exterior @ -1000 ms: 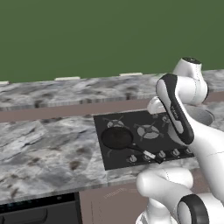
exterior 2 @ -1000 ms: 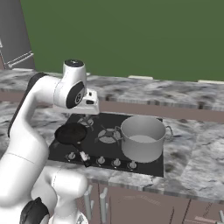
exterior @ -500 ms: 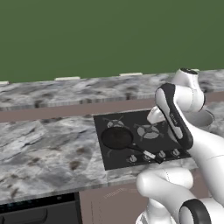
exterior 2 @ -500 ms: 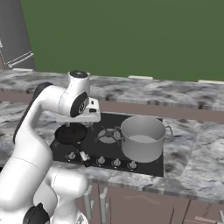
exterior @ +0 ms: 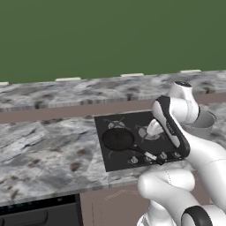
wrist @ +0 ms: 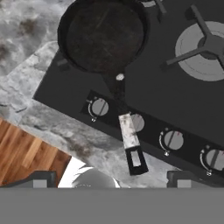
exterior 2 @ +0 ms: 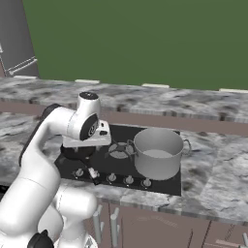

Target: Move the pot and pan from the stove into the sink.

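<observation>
The arm has swung lower over the stove (exterior: 132,141) in the last second, so its hand now looks straight down on the pan (wrist: 103,35); I judge the pan is the first pick; the gripper (wrist: 109,179) hangs above the stove's knob row, jaws spread wide, holding and touching nothing; the pan's handle (wrist: 127,131) juts over the stove's front edge; the pot (exterior 2: 158,152) sits on the stove's right burner.

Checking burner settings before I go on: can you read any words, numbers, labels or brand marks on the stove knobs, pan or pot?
None readable. The knobs on the stove show only small red marks, no digits. The pan and pot carry no lettering.
</observation>
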Motion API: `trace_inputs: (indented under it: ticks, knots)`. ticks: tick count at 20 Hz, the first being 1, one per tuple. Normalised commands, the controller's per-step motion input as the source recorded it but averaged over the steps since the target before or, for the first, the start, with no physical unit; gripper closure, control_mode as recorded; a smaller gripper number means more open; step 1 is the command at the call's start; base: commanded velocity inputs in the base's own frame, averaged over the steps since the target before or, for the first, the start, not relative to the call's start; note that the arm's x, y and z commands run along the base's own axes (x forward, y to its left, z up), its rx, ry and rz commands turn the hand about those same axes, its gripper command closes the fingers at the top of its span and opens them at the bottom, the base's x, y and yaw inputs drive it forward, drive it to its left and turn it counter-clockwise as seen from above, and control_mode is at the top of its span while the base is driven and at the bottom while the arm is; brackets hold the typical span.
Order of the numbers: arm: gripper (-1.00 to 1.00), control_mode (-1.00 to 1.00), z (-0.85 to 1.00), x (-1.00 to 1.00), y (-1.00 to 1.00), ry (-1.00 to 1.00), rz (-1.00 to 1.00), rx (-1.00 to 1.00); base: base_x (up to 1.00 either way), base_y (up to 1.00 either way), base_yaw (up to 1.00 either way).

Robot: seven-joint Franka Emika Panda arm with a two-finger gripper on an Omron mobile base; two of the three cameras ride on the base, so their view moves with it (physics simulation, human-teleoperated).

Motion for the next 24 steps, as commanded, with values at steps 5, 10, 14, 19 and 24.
trace_inputs:
  ticks: [5,10,14,19,24]
  knots:
    - [-1.0,-1.0,-0.48,0.01,0.09,0.04,0.04,-0.04,0.0,0.0,0.0]
    - [-1.0,-1.0,-0.49,0.07,0.03,0.01,0.04,-0.05,0.0,0.0,0.0]
    - [-1.0,-1.0,-0.46,0.11,0.01,0.02,0.04,-0.03,0.0,0.0,0.0]
    - [-1.0,-1.0,-0.44,0.15,0.0,0.04,0.03,0.0,0.0,0.0,0.0]
    - [-1.0,-1.0,-0.4,0.21,0.0,0.01,0.03,0.0,0.0,0.0,0.0]
